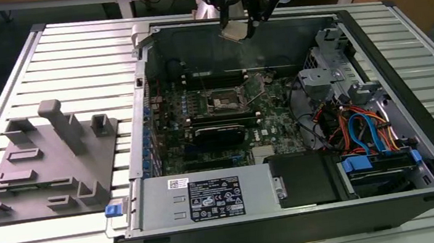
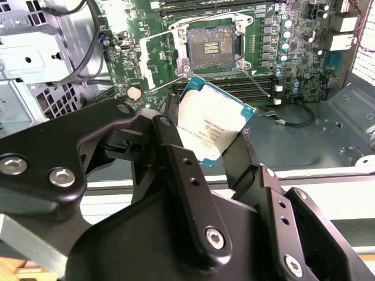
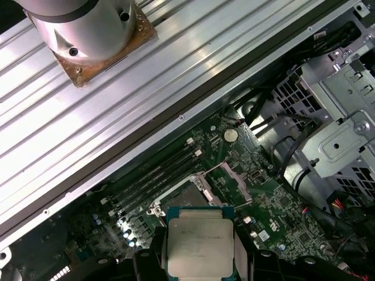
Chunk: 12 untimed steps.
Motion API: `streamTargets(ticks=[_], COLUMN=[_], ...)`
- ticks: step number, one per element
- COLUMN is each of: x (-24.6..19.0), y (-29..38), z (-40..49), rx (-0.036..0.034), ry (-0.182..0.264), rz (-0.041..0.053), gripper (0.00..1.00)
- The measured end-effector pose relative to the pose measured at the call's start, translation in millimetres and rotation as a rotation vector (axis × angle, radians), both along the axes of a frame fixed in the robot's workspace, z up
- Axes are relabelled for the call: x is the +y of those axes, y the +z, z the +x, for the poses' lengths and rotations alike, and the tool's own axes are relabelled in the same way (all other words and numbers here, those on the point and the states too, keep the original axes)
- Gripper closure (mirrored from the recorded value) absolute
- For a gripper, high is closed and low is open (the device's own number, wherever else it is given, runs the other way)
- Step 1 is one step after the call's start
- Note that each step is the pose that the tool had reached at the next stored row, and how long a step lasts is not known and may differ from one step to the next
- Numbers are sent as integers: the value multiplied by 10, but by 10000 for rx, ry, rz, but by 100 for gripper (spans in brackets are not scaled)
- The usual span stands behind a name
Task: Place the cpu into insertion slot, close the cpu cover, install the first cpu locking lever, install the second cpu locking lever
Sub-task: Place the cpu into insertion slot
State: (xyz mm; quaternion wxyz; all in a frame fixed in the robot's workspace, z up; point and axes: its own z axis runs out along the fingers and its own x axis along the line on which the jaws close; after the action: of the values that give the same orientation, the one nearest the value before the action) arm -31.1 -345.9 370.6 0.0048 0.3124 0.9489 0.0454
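My fingers (image 2: 176, 167) are clamped on the cpu (image 2: 214, 126), gripping the flat chip by two opposite edges, its silvery-grey metal top turned up in both wrist views. I hang over the far rim of the open computer case (image 1: 413, 103), which lies on its side on the slatted metal bench (image 1: 68, 59). The insertion slot (image 2: 212, 44) sits well below my fingers on the green motherboard (image 1: 201, 129), apart from the chip, its dark square bed of contacts bare. The cpu cover (image 2: 159, 35) is swung back off the slot, lying just beside it as a thin silvery frame. The long black memory slots (image 2: 258, 88) run between my fingers and the socket. On the far side of the socket from my fingers, the grey labelled power supply box (image 1: 210, 200) fills the near corner of the case.
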Motion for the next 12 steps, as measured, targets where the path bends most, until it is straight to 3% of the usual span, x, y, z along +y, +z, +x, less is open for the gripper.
streamTargets(ticks=[12], x=[0], y=[0], z=[0], rx=[0], ry=[-86], rz=[0], gripper=[46])
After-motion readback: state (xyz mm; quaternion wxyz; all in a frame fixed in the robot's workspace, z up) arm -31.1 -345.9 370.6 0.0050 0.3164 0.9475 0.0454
